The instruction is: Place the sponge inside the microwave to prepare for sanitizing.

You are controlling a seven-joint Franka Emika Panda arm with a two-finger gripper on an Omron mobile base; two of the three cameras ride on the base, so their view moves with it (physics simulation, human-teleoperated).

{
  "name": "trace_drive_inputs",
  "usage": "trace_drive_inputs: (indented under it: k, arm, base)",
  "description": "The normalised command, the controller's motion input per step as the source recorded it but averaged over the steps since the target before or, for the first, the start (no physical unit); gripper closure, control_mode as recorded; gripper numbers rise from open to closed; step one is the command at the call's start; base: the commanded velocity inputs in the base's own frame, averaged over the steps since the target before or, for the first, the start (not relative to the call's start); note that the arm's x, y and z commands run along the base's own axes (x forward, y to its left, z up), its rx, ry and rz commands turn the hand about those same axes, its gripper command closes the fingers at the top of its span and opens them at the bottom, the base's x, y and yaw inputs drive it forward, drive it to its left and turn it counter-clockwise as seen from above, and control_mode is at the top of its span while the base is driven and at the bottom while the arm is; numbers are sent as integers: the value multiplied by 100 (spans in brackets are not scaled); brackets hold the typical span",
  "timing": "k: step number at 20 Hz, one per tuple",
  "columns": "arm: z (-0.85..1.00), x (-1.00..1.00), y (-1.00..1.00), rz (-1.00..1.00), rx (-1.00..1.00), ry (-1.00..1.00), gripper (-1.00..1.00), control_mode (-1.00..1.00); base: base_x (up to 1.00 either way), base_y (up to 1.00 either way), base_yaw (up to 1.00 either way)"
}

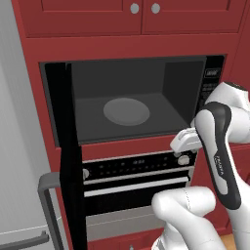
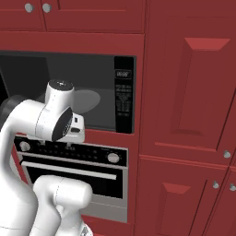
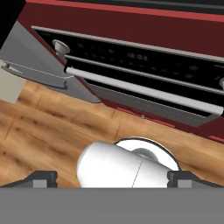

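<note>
one microwave (image 1: 132, 102) with one round turntable plate (image 1: 126, 111), one oven (image 1: 136, 180) with two knobs and one bar handle (image 3: 144, 91), two upper cabinet knobs.

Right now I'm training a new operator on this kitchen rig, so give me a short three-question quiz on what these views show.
1. True or false: the microwave door is swung open.
2. What lies on the microwave's grey floor? A) a round turntable plate B) a yellow sponge C) a mug
3. Fill in: in the hand view, the gripper looks down at the oven's bar handle with its jaws ____.

Key: 1 true. 2 A. 3 open, with nothing between them.
</note>
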Motion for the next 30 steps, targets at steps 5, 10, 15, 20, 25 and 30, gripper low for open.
trace_drive_inputs:
  k: [5, 10, 15, 20, 25, 30]
  arm:
    - [0, 0, 0, 0, 0, 0, -100, -100]
    - [0, 0, 0, 0, 0, 0, -100, -100]
    - [0, 0, 0, 0, 0, 0, -100, -100]
    - [0, 0, 0, 0, 0, 0, -100, -100]
    - [0, 0, 0, 0, 0, 0, -100, -100]
    - [0, -2, 0, 0, 0, 0, -100, -100]
  base:
    - [0, 0, 0]
    - [0, 0, 0]
    - [0, 0, 0]
    - [0, 0, 0]
    - [0, 0, 0]
    - [0, 0, 0]
